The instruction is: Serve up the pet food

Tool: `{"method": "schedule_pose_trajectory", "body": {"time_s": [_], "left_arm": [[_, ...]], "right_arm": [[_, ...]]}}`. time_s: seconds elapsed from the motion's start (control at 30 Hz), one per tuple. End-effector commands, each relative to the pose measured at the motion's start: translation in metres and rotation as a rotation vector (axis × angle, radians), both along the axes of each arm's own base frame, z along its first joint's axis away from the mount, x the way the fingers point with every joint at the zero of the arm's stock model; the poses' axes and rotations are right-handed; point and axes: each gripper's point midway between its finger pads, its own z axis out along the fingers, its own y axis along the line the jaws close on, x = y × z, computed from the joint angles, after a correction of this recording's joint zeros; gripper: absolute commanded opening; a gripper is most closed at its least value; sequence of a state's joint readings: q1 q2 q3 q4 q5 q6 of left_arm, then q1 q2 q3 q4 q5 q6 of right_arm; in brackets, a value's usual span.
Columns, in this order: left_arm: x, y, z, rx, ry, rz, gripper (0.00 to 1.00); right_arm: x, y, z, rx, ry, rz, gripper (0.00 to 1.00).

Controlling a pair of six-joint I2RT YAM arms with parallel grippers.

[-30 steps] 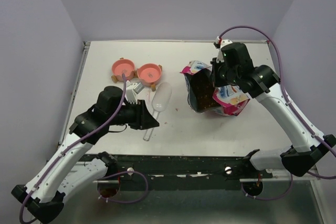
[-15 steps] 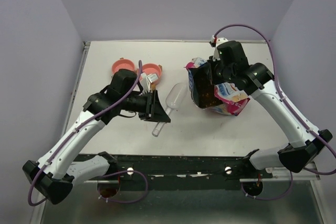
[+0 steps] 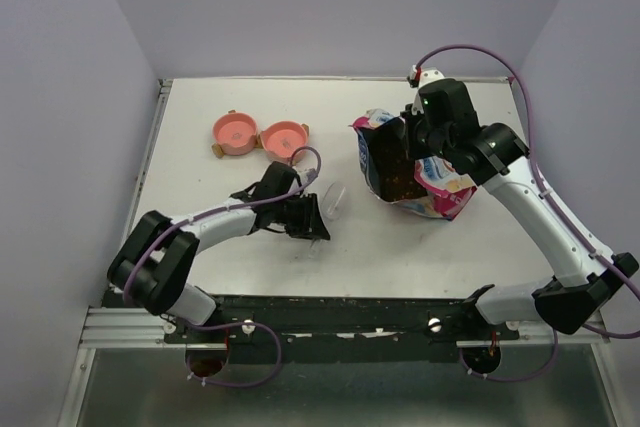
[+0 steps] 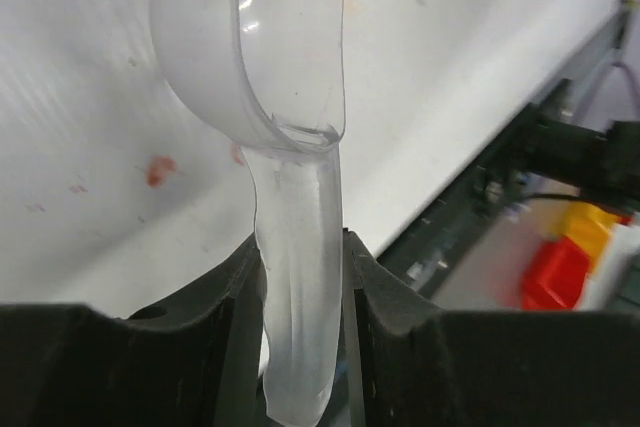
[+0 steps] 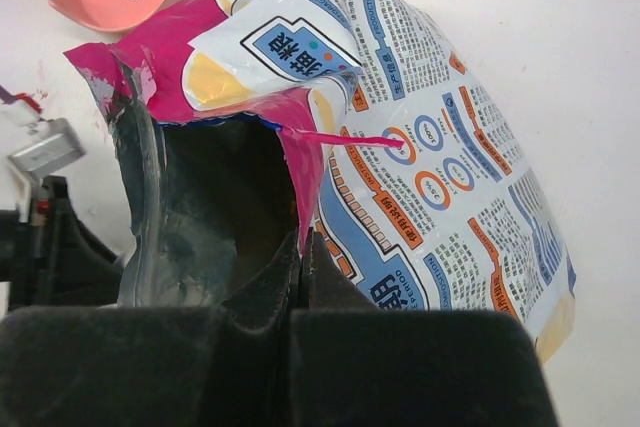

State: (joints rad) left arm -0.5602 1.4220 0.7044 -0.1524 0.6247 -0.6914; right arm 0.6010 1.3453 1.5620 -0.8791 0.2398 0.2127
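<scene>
The left claw (image 4: 300, 257) is closed on the handle of the clear scoop (image 4: 285, 137). The right claw (image 5: 302, 245) pinches the rim of the open bag (image 5: 430, 177) on the tabletop (image 3: 200, 107); the pet food (image 3: 393, 179) lies inside it.

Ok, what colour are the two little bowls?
The bowls are salmon pink, clearest from the top external view.

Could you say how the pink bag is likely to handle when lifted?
Probably floppy: the bag is thin creased film, its mouth sagging where the right gripper pinches the rim. Likely bottom-heavy, given kibble inside.
</scene>
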Motion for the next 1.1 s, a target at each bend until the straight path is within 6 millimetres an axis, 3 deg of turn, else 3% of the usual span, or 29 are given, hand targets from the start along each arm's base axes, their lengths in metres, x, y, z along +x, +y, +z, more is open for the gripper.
{"method": "schedule_pose_trajectory", "body": {"time_s": [0.0,0.13,0.27,0.33,0.5,0.63,0.67,0.73,0.8,1.07], "left_arm": [[0.055,-0.016,-0.017,0.155,-0.300,0.028,0.00],[0.064,-0.007,-0.032,0.414,-0.324,0.111,0.00],[0.069,0.022,-0.037,0.690,-0.373,0.277,0.00],[0.068,0.034,-0.041,0.749,-0.363,0.339,0.07],[0.068,0.044,-0.061,0.874,-0.357,0.372,0.11],[0.071,0.040,-0.076,0.894,-0.357,0.363,0.17],[0.072,0.036,-0.076,0.874,-0.370,0.369,0.22],[0.071,0.031,-0.080,0.844,-0.379,0.372,0.46],[0.068,0.027,-0.084,0.820,-0.385,0.365,0.55],[0.057,0.030,-0.091,0.785,-0.463,0.398,0.61]], "right_arm": [[-0.002,0.001,0.012,0.029,-0.035,0.003,0.01],[-0.006,-0.002,0.010,0.021,-0.022,0.004,0.00],[-0.010,-0.006,0.002,0.022,-0.025,-0.007,0.01],[-0.012,-0.008,-0.003,0.028,-0.025,-0.016,0.01],[-0.016,-0.010,-0.004,0.064,-0.064,-0.018,0.01],[-0.016,-0.018,0.001,0.070,-0.120,-0.039,0.01],[-0.017,-0.018,0.001,0.073,-0.127,-0.040,0.01],[-0.017,-0.019,0.001,0.084,-0.146,-0.044,0.01],[-0.017,-0.018,-0.003,0.090,-0.149,-0.037,0.01],[-0.021,-0.016,-0.029,0.105,-0.137,-0.022,0.01]]}}
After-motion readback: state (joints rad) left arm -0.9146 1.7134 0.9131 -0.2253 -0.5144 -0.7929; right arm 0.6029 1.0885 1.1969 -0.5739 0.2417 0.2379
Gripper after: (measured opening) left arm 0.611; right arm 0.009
